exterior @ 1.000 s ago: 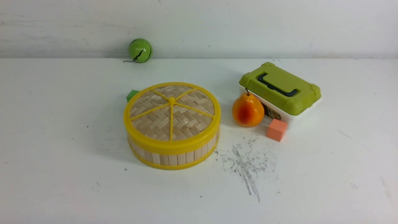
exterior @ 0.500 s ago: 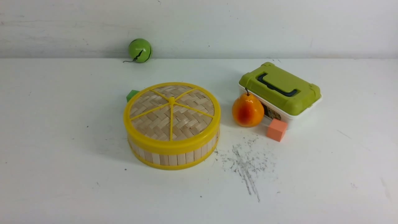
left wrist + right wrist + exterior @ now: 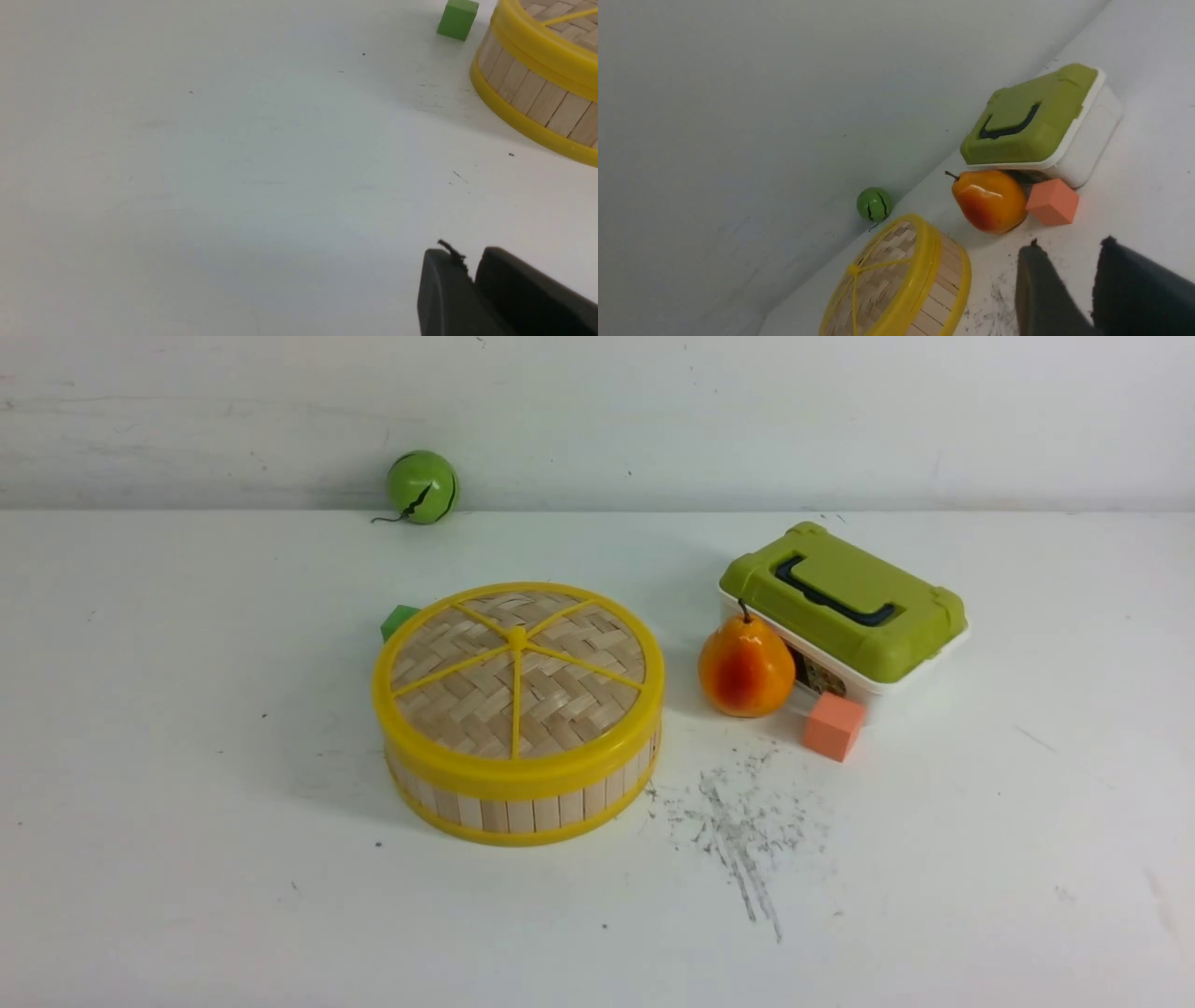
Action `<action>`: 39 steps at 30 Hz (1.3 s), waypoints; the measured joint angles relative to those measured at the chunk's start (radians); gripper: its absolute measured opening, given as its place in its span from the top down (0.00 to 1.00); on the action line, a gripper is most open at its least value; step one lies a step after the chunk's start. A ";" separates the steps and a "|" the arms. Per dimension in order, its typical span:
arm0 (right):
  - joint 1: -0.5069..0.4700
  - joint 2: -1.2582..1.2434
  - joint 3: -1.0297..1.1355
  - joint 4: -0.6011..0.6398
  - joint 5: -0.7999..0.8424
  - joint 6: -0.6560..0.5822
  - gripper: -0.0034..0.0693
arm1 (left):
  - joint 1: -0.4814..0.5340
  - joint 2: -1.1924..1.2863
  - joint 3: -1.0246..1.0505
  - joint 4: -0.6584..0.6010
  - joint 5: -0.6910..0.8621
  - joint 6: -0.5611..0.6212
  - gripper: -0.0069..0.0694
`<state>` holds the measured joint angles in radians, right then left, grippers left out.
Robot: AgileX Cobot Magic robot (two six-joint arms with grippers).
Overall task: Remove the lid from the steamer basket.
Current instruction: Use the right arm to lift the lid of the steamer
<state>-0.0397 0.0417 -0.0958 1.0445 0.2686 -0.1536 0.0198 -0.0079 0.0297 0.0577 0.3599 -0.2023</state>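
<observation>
Progress on the task is nil, as far as I can judge. The lid (image 3: 518,677), a woven pale bamboo disc with a thick yellow rim and thin yellow spokes meeting at a centre knob, sits flat and fully seated on the steamer basket (image 3: 523,807). The basket's pale slat wall and yellow bottom rim show beneath the lid, and it stands near the middle of the white table (image 3: 187,756). Neither of my arms shows in the front view, so both are well apart from the lid. My left gripper (image 3: 468,260), seen from its wrist camera, hangs over bare table, its two dark fingers drawn close with only a slit between them, grasping nothing. The basket's wall lies at the edge of that view, with a small green block (image 3: 458,19) just beside it. My right gripper (image 3: 1070,246) has its fingers partly open and empty. It looks across at the lid from the side where a pear (image 3: 990,200), an orange block (image 3: 1052,201) and a green-lidded box (image 3: 1031,116) cluster. A green ball (image 3: 421,486) rests by the back wall. All the work is left, in my judgement: bring a gripper to the lid, spread the jaws, take hold at the rim or knob, and lift it clear.
</observation>
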 joint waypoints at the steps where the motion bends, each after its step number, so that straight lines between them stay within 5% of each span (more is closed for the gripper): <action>1: 0.000 0.045 -0.051 -0.023 0.031 -0.034 0.80 | 0.000 0.000 0.000 0.000 0.000 0.000 0.78; 3: 0.000 0.180 -0.192 -0.102 0.123 -0.115 0.92 | 0.000 0.000 0.000 0.000 0.000 0.000 0.78; 6: 0.000 0.374 -0.411 -0.221 0.284 -0.208 0.98 | 0.000 0.000 0.000 0.000 0.000 0.000 0.78; 13: 0.000 0.837 -0.920 -0.398 0.677 -0.470 0.98 | 0.000 0.000 0.000 0.000 0.000 0.000 0.78; 19: 0.052 1.174 -1.280 -0.445 0.834 -0.520 0.97 | 0.000 0.000 0.000 0.000 0.003 0.000 0.77; 22: 0.128 1.293 -1.434 -0.523 0.845 -0.505 0.97 | 0.000 0.000 0.000 0.000 0.003 0.000 0.77; 30: 0.439 1.681 -1.906 -0.884 0.957 -0.174 0.96 | 0.000 0.000 0.000 0.000 0.003 0.000 0.76; 39: 0.578 2.051 -2.250 -0.903 0.980 -0.057 0.94 | 0.000 0.000 0.000 0.000 0.003 0.000 0.76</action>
<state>0.5380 2.0923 -2.3457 0.1418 1.2487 -0.2109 0.0198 -0.0079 0.0297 0.0577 0.3632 -0.2023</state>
